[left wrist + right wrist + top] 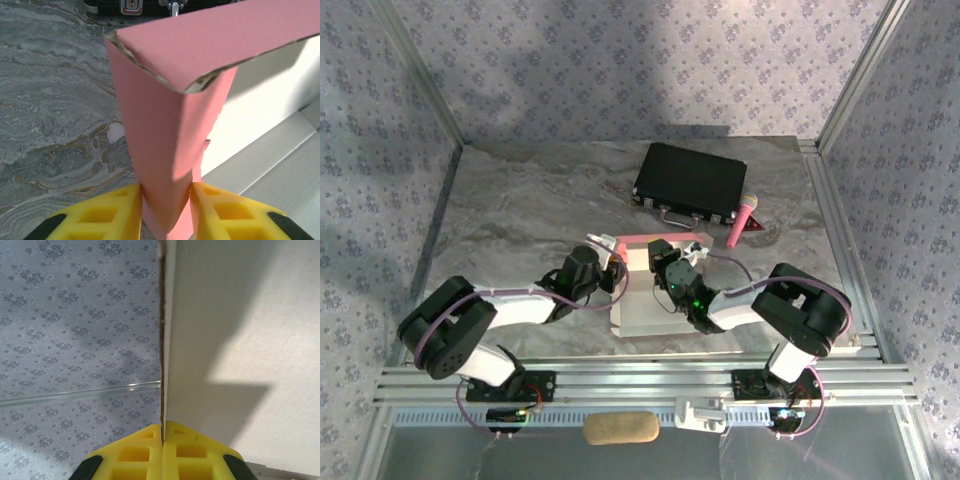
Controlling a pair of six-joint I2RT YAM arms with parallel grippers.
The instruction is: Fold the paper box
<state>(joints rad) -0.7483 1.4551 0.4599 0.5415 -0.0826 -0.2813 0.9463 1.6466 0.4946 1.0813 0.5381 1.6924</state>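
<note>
Top view: the box (650, 305) lies mid-table near the arm bases, with the left gripper (616, 262) and right gripper (660, 258) at its far end. Left wrist: yellow fingers (115, 210) clamp a raised pink flap. Right wrist: fingers (190, 450) are pressed together on the pale panel's edge.

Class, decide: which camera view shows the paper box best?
Top external: the whole paper box is visible. Left wrist shows only a pinched pink flap and part of the walls; right wrist, its pale inside up close.

Salmon-pink paper box (170, 125), paler inside; grey marbled table (520, 210); black case (692, 178); floral lilac walls (620, 60).
</note>
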